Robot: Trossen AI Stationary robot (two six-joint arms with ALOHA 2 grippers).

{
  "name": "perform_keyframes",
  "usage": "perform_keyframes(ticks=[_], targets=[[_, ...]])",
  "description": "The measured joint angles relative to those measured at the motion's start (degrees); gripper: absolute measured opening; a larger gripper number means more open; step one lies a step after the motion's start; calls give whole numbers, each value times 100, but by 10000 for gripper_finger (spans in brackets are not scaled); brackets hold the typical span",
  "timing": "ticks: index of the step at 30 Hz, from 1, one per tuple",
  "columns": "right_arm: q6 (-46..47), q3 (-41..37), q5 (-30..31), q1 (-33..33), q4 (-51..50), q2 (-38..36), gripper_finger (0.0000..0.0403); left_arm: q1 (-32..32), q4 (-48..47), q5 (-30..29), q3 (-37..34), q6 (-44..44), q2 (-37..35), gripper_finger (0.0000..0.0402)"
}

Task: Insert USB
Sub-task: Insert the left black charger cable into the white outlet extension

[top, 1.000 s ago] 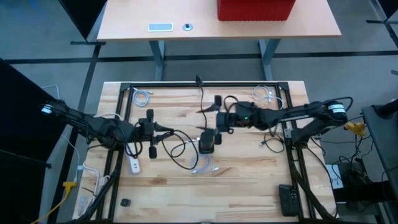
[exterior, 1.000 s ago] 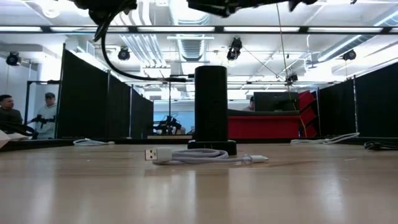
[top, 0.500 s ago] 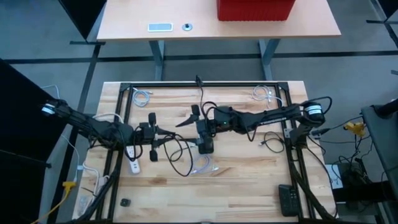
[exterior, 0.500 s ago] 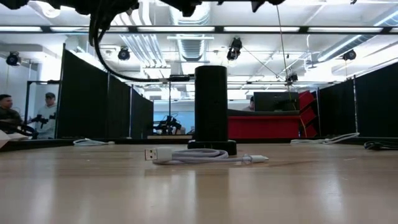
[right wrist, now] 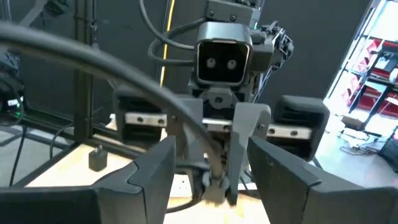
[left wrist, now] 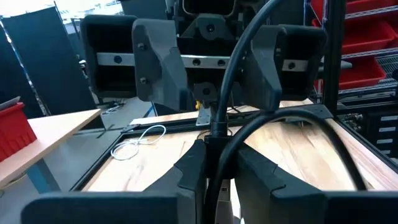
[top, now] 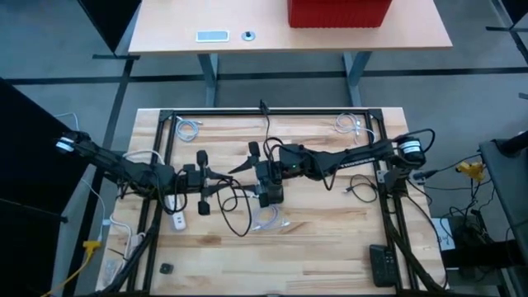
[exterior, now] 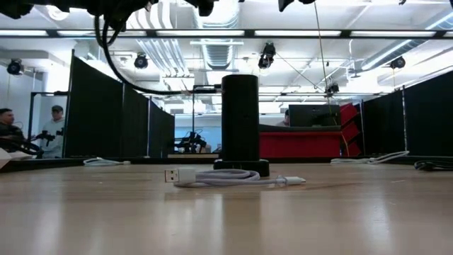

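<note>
Not yet inserted: left gripper (top: 216, 176) fingers pinching black cable (left wrist: 219, 99); right gripper (top: 247, 162) fingers spread around it, three o'clock side; black tower (exterior: 241, 120) untouched.

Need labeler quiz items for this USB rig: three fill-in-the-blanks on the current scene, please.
The cable clamped in the left tool is ___.
In the low view, the white cable lies in ___ of the tower.
The box on the far desk is ___.
Missing: black, front, red.
</note>
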Motion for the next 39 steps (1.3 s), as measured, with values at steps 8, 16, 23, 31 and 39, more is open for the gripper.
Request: perform_keyframes(ticks=[8, 16, 23, 31, 39], targets=[[97, 49, 353, 41, -174, 2, 143, 2, 62, -395, 0, 64, 6, 52], [71, 49, 868, 61, -174, -5, 98, 0, 88, -572, 0, 134, -5, 52], [84, 49, 1096, 53, -174, -10, 53, -1, 178, -722, 0, 332, -45, 52], [101, 49, 1302, 47, -156, -17, 8, -2, 257, -845, 0, 513, -95, 52], [93, 47, 1380, 49, -215, -62, 8, -2, 48, -845, 11, 332, -102, 69]])
